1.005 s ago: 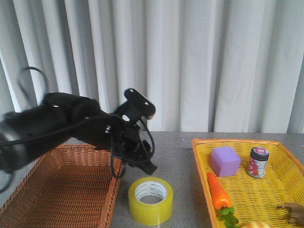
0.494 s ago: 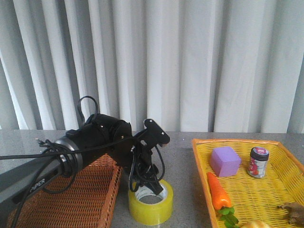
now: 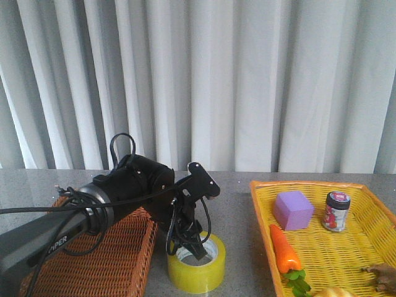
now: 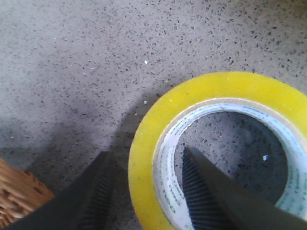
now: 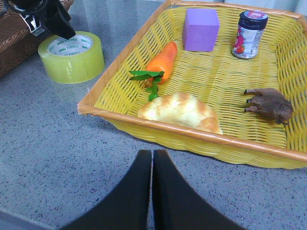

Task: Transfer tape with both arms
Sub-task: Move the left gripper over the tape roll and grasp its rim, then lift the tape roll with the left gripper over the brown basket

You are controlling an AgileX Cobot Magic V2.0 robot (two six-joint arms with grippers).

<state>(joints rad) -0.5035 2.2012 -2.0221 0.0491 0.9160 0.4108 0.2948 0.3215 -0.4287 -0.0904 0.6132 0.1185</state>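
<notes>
The yellow tape roll (image 3: 199,276) lies flat on the grey table between the two baskets. It also shows in the left wrist view (image 4: 144,158) and the right wrist view (image 5: 72,61). My left gripper (image 3: 189,247) is open and low over the roll, straddling its wall (image 4: 145,153): one finger stands outside, the other inside the white core. Neither pad visibly touches the wall. The left gripper also shows in the right wrist view (image 5: 48,21). My right gripper (image 5: 152,152) is shut and empty, over the table in front of the yellow basket. It is out of the front view.
A brown wicker basket (image 3: 93,260) stands left of the tape. A yellow basket (image 3: 309,184) at the right holds a purple block (image 3: 293,209), a jar (image 3: 336,211), a carrot (image 3: 283,249), a bread roll (image 5: 180,111) and a brown figure (image 5: 268,103). White curtains hang behind.
My left arm has swung down and forward, bringing its open gripper from above the wicker basket's edge down onto the tape roll. The tape has not moved.
</notes>
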